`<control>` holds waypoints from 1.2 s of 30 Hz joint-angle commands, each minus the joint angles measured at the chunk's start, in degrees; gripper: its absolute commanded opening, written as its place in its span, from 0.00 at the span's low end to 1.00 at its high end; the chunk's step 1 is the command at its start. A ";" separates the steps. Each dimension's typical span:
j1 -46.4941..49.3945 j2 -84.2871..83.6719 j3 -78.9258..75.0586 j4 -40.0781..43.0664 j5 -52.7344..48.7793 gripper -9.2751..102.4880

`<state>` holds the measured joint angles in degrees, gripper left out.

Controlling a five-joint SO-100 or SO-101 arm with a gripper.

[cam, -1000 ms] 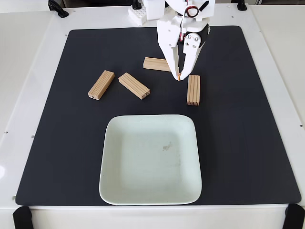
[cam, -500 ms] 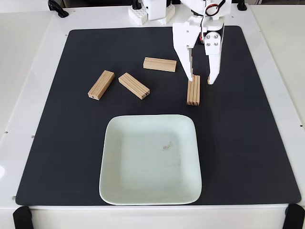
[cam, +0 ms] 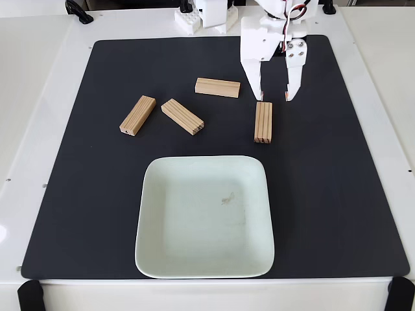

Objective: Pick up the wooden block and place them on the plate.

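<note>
Wooden blocks lie on the black mat [cam: 337,194], none of them on the plate [cam: 194,259] yet — four in all. My gripper [cam: 272,97] hangs with its fingers partly open just behind the far end of the grooved block [cam: 263,122], the one standing lengthwise toward the plate in the fixed view. It holds nothing. The other three lie to the left in that view: one flat block [cam: 218,87] near my left finger, and a pair [cam: 183,116] [cam: 137,115] further left, close together but apart.

To take the grooved block well, I judge I should come forward until my fingers straddle its long sides near the middle, not the end, so it will not pivot when I close. The opening looks ample for its width. I should drop low enough to grip the side faces squarely, keeping clear of the flat block beside me — then lift straight before swinging to the plate just in front.
</note>
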<state>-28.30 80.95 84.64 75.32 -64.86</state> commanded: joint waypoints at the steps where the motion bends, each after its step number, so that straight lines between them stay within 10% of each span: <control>1: 0.35 0.26 -1.67 1.05 -1.05 0.26; 14: 4.57 0.26 0.09 1.14 -5.45 0.45; 36: 5.01 -5.36 -0.35 0.35 -2.46 0.43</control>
<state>-22.85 75.15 84.99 76.03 -67.68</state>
